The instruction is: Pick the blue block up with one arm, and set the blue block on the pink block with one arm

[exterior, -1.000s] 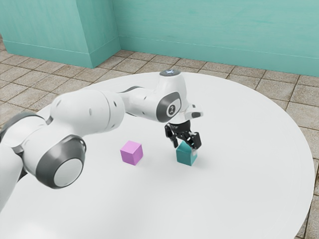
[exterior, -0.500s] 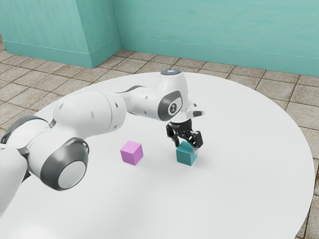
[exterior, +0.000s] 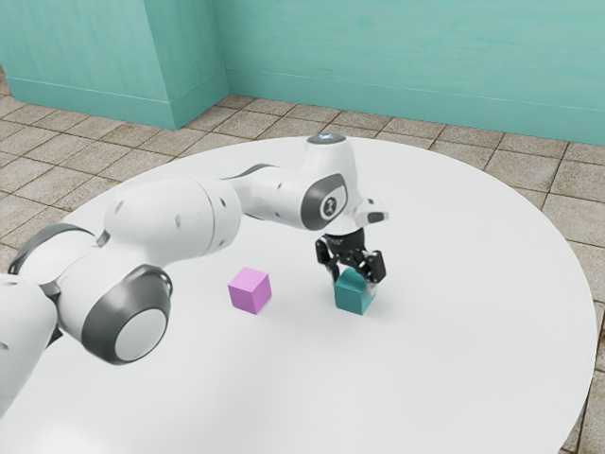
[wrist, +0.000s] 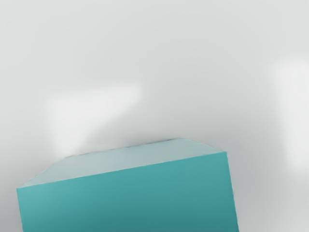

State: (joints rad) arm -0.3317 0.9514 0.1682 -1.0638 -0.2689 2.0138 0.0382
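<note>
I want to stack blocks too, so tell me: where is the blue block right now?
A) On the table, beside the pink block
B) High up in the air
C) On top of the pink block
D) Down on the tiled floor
A: the blue block sits on the white table, apart from the pink block, with the end effector just over its top.
</note>
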